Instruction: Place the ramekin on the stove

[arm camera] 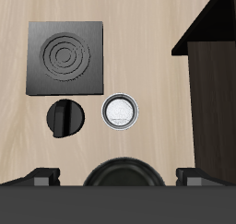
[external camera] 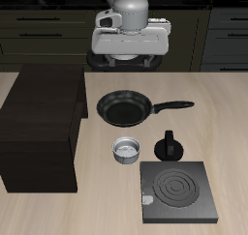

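Observation:
The ramekin (external camera: 127, 150) is a small round grey-white bowl standing upright on the table between the frying pan and the stove. It also shows in the wrist view (arm camera: 119, 111). The stove (external camera: 178, 190) is a flat black slab with pale ring marks near the table's front edge, and it shows in the wrist view too (arm camera: 64, 57). My gripper (external camera: 130, 51) hangs high above the table's back, well away from the ramekin. In the wrist view, the gripper (arm camera: 120, 179) has its fingers (arm camera: 41, 179) spread wide apart with nothing between them.
A black long-handled frying pan (external camera: 126, 108) lies behind the ramekin. A small black round object with a knob (external camera: 170, 145) stands between pan and stove. A large dark wooden cabinet (external camera: 39, 132) fills one side of the table.

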